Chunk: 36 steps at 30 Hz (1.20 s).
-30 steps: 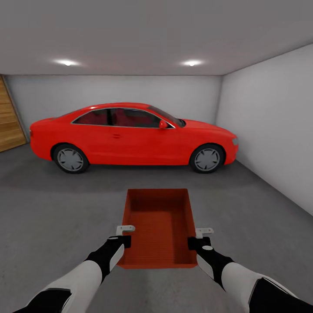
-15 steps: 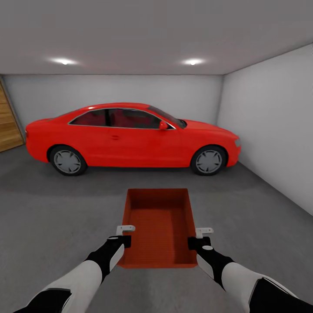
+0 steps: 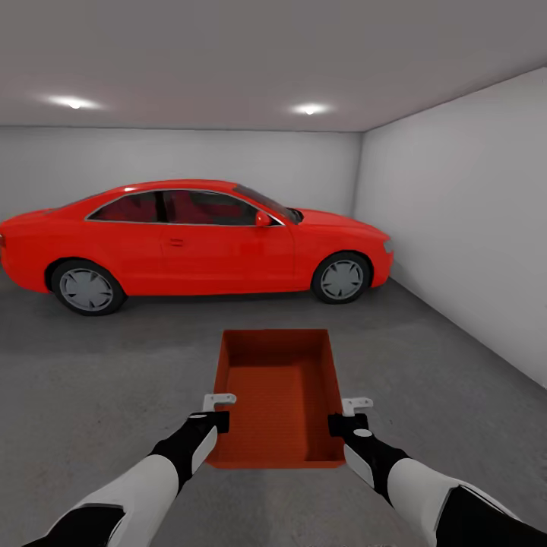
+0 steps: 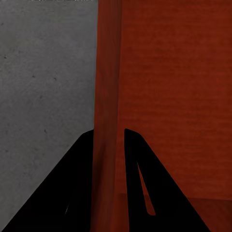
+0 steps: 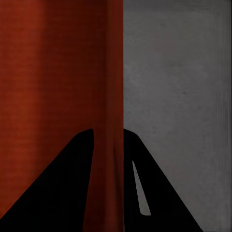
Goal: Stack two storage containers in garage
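Change since earlier frames: the whole head view had swung to the right; the wooden plank door at the left edge had left the picture and the red car [image 3: 190, 239] sat further left in it. The container and both arms kept the same place in the view, so the shift was the camera's, not theirs.
Location: the garage, with grey-white walls [image 3: 456, 220], a dark grey speckled floor [image 3: 91, 387] and two ceiling lights [image 3: 308, 109].
Storage container [image 3: 277, 395]: one orange-red open bin, empty, held level in front of the robot above the floor, its long axis pointing away toward the car. It was well apart from the car.
Left gripper [image 3: 215, 420]: closed on the container's left long wall near the near end. The left wrist view showed its two black fingers [image 4: 72, 188] straddling the thin ribbed wall [image 4: 107, 96], one outside, one inside.
Right gripper [image 3: 342, 422]: clamped on the container's right long wall near the near end. The right wrist view showed the fingers [image 5: 63, 183] on either side of that wall [image 5: 108, 72], with floor [image 5: 179, 87] beyond.
Car: parked side-on along the far wall, nose toward the right-hand wall.
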### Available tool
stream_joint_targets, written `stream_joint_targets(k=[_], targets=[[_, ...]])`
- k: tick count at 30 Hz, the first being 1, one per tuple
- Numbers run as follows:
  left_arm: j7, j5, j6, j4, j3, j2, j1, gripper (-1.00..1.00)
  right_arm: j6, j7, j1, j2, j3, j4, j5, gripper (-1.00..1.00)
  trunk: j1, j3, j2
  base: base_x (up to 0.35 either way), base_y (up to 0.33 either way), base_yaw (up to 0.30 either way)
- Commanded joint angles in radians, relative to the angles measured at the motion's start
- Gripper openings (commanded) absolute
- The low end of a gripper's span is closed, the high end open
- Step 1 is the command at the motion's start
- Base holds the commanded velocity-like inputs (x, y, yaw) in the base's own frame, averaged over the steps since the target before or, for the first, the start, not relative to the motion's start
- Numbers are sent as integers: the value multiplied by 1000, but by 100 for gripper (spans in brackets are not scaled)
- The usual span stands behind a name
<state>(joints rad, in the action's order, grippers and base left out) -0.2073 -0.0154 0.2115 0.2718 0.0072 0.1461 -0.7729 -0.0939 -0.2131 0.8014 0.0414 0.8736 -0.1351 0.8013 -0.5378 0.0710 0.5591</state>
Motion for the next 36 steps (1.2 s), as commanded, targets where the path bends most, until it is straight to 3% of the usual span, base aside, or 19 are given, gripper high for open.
stream_joint_targets(k=[1,23,36], targets=[[-7,16,8,4,-10,-37,0,-100,-4,-5,1,-4,-2,48,15,-100,0,2,2,0,0,-185],[-7,16,8,4,-10,-37,0,-100,-5,-5,1,-5,-3,48,15,-100,0,2,2,0,0,-22],[-7,17,8,4,-10,-37,0,-100,-4,-5,2,-4,-2,48,15,-100,0,2,2,0,0,-238]])
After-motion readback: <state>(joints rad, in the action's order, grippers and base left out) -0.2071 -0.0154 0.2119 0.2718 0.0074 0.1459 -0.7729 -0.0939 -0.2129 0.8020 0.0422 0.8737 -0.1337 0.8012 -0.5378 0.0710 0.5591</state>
